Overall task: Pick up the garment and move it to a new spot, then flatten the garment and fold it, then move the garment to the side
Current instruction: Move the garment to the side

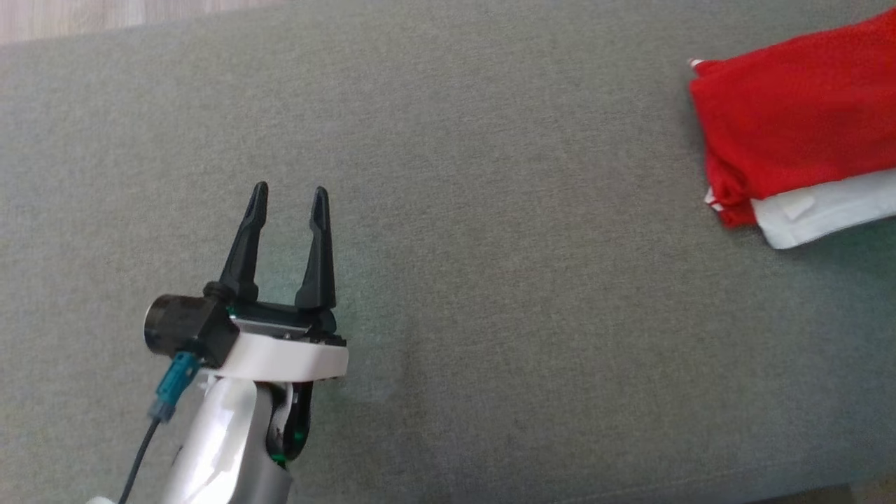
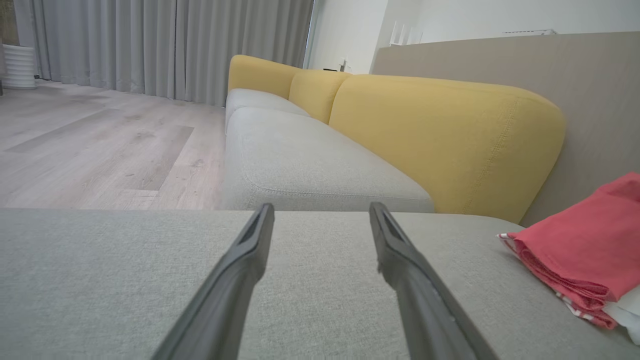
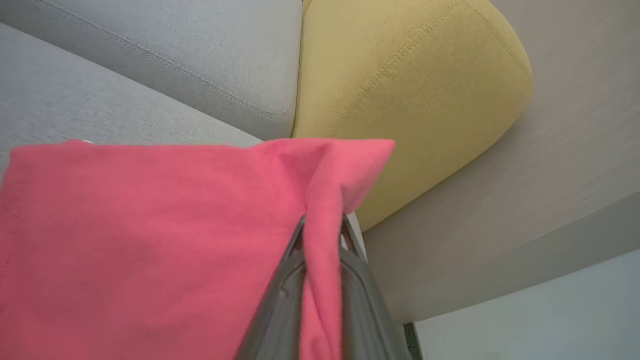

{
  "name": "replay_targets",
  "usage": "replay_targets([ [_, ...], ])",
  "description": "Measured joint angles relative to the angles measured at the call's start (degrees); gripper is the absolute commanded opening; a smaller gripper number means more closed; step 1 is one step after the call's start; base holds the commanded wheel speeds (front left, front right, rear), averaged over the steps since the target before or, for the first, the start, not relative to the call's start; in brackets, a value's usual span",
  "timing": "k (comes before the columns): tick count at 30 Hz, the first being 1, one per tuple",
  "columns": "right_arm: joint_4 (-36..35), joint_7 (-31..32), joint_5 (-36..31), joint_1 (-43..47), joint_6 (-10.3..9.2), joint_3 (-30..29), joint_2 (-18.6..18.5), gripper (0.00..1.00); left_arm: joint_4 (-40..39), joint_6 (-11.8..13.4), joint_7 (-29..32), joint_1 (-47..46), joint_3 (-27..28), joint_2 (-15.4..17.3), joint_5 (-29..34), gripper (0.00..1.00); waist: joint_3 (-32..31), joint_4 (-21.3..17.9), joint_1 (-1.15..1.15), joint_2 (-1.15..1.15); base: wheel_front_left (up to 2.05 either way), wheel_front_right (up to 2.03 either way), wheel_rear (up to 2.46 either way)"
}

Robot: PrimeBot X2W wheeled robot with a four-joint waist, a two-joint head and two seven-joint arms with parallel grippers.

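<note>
Folding looked finished: the garment (image 1: 791, 133) lay as a compact red stack at the far right end of the grey seat (image 1: 490, 280), with a white layer (image 1: 826, 210) showing under its near edge. By my reading, the step in hand was the last one, moving the folded garment to the side. The next move would call for shifting the stack as one piece, low over the grey seat so the layers did not slide apart. The pinch would then need letting go once the stack sat flat.

Over the left part of the grey seat, the left gripper (image 1: 290, 199) hovered with its two dark fingers spread wide. It held nothing and touched nothing. Its own camera showed bare grey fabric between the fingers, and the garment (image 2: 585, 250) was well off to its right.

The middle of the grey seat carried nothing.

At the right end of the grey seat, the right gripper (image 3: 322, 222) had its fingers pressed nearly together on a raised ridge of red cloth. It was pinching the garment (image 3: 150, 240) near one corner. The rest of the cloth spread away to the left of that pinch in its camera. The yellow backrest (image 3: 400, 75) stood beyond the grey seat behind it. Whether the pinch caught every layer or only the top one could not be told.
</note>
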Motion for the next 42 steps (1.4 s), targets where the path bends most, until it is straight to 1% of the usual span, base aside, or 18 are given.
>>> replay_targets([
  [2,1.8,0.5,-1.3,-0.8,0.0,-0.5,-1.3,0.0,0.1,-0.2,0.0,0.0,0.1,0.0,0.0,1.0,0.6,0.5,0.0,0.0,0.0,0.0,0.0],
  [9,6.4,1.3,-5.5,-1.5,0.0,-3.2,-3.8,0.0,0.2,-0.6,0.0,-0.3,0.1,0.0,0.5,1.0,1.8,1.5,-0.01,0.0,0.0,0.0,0.0],
  [13,7.7,1.5,-7.1,-1.6,0.0,-6.0,-4.0,0.0,0.3,-0.6,0.0,-0.9,0.2,0.0,0.6,1.0,2.4,1.8,-0.01,0.0,0.0,0.0,0.0],
  [16,7.9,1.4,-7.7,-1.7,0.0,-7.0,-3.7,0.0,0.5,-0.6,0.0,-0.9,0.3,0.0,0.9,1.0,2.6,1.9,-0.01,0.0,0.0,0.0,0.0],
  [17,8.0,1.4,-7.8,-1.8,0.0,-7.7,-3.2,0.04,0.5,-0.7,0.0,-0.9,0.3,0.0,1.0,1.0,2.7,1.9,-0.01,0.0,0.0,0.0,0.0],
  [18,7.9,1.4,-8.3,-1.9,0.0,-7.9,-2.9,0.04,0.5,-0.8,0.0,-0.9,0.3,0.0,1.1,1.0,2.8,1.8,-0.01,0.0,0.0,0.0,0.0],
  [19,7.7,1.2,-8.7,-1.9,0.0,-8.5,-2.4,0.49,0.6,-1.0,0.0,-0.9,0.4,0.0,1.2,1.0,2.8,1.8,-0.01,0.0,0.0,0.0,0.0],
  [20,7.5,0.9,-9.1,-2.1,0.0,-9.1,-1.9,1.0,0.7,-1.1,0.0,-0.9,0.5,0.0,1.4,1.0,2.8,1.8,-0.01,0.0,0.0,0.0,0.0],
  [26,5.4,0.4,-11.0,-2.2,0.0,-11.5,1.1,1.0,1.1,-1.1,0.0,-0.8,0.8,0.0,1.4,1.0,1.4,1.4,-0.01,0.0,0.0,0.0,0.0],
  [30,2.4,0.4,-12.1,-1.3,0.0,-11.8,3.6,1.0,1.5,-1.1,0.0,-0.5,0.8,0.0,1.3,1.0,-1.3,1.1,-0.01,0.0,0.0,0.0,0.0],
  [34,-1.1,-0.8,-12.6,0.2,0.0,-11.5,6.9,1.0,1.4,-1.1,0.0,0.9,2.1,0.0,1.3,1.0,-4.3,0.7,-0.02,0.0,0.0,0.0,0.0],
  [37,-4.3,-2.0,-11.5,0.6,0.0,-10.8,10.3,1.0,1.2,-1.0,0.0,2.3,2.7,0.0,1.3,1.0,-6.6,0.5,-0.02,0.0,0.0,0.0,0.0],
  [40,-8.4,-3.2,-8.7,2.1,0.0,-10.3,14.3,1.0,0.9,-0.8,0.0,3.4,3.7,0.0,0.7,1.0,-8.9,0.4,-0.02,0.0,0.0,0.0,0.0],
  [42,-11.9,-4.5,-6.5,4.2,0.0,-11.5,17.7,1.0,0.2,-0.4,0.0,4.4,4.1,0.0,0.3,1.0,-10.4,0.5,-0.03,0.0,0.0,0.0,0.0],
])
